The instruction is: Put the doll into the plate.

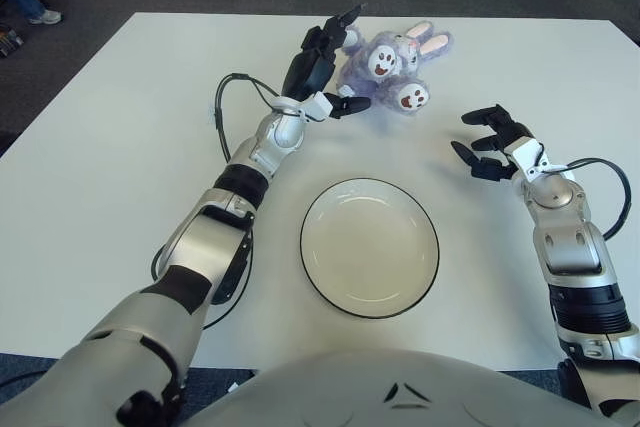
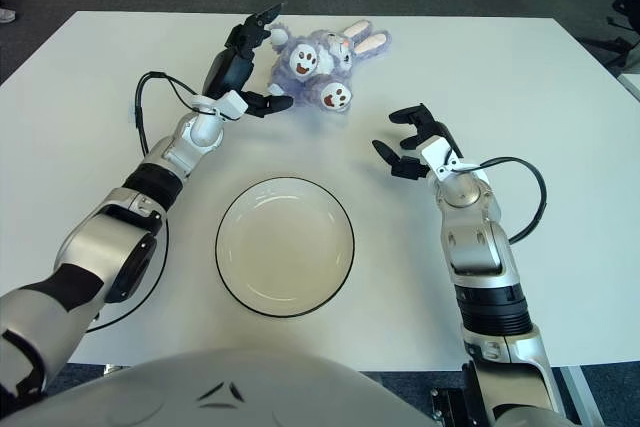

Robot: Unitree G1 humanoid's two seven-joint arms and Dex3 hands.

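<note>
A purple plush bunny doll [image 1: 392, 69] with pink ears lies on the white table near its far edge. My left hand [image 1: 327, 59] is right at the doll's left side, fingers spread: one over the top of the doll, the thumb low at its near side, not closed on it. A white plate [image 1: 369, 246] with a dark rim sits empty at the table's middle, nearer to me. My right hand [image 1: 487, 145] hovers open to the right of the doll and beyond the plate's right side.
The white table [image 1: 110, 147] ends at a dark carpet beyond the doll. A black cable [image 1: 222, 117] loops from my left forearm over the table. A person's shoe [image 1: 40, 15] shows at the far left on the floor.
</note>
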